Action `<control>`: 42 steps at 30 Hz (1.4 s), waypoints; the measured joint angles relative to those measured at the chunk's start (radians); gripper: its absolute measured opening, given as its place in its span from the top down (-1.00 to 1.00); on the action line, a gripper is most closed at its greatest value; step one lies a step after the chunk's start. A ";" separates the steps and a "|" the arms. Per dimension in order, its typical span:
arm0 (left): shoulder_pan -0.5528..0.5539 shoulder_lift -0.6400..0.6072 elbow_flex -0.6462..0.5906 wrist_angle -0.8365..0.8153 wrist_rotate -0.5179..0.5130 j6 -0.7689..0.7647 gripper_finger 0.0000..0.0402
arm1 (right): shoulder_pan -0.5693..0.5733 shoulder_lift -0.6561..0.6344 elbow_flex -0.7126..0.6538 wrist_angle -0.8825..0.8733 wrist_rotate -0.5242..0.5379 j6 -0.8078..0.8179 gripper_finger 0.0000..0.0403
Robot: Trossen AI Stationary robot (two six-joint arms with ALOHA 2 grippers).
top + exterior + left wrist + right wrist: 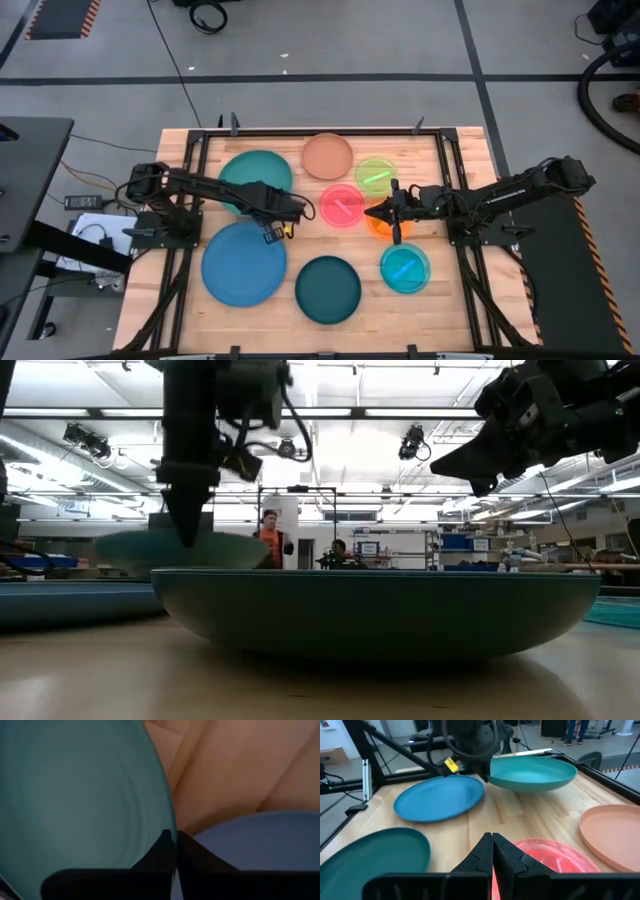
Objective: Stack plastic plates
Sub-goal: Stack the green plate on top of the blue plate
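Pinching the teal plate [532, 772] rim in our left gripper [296, 209], we judged lifting onto the blue plate [243, 264] came next, right gripper [372, 212] clenched empty.

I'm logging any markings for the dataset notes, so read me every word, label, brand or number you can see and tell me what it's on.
No text can be read in any view.
Yellow tag on the left arm, beside the large teal round plastic plate: too small to read.
Distant signs and screens in the room behind the table: too blurred to read.
The plates show no printing.
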 joint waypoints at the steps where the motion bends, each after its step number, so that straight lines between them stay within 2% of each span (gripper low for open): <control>1: -0.012 0.000 0.014 -0.019 -0.006 -0.012 0.93 | 0.000 0.000 0.000 0.000 0.000 -0.002 0.94; 6: -0.096 0.000 0.102 -0.143 -0.008 -0.113 0.93 | 0.000 0.000 0.000 -0.001 0.000 -0.031 0.94; 10: -0.200 0.000 0.151 -0.173 0.020 -0.198 0.93 | 0.000 0.000 0.000 -0.006 0.000 -0.056 0.94; 16: -0.373 0.000 0.157 -0.179 0.059 -0.390 0.93 | 0.000 0.000 -0.001 -0.016 0.011 -0.082 0.94; 21: -0.505 0.001 0.157 -0.175 0.131 -0.558 0.93 | -0.009 0.000 -0.001 -0.015 0.077 -0.143 0.94; 26: -0.600 0.041 0.161 -0.148 0.217 -0.713 0.93 | -0.060 0.000 -0.001 0.029 0.084 -0.196 0.94; 30: -0.638 0.121 0.212 -0.158 0.262 -0.750 0.93 | -0.112 0.000 -0.001 0.073 0.075 -0.202 0.94; 35: -0.646 0.233 0.304 -0.201 0.261 -0.732 0.94 | -0.171 0.000 -0.001 0.084 0.061 -0.205 0.94; 42: -0.644 0.327 0.336 -0.211 0.256 -0.716 0.94 | -0.225 0.000 -0.001 0.108 -0.052 -0.206 0.94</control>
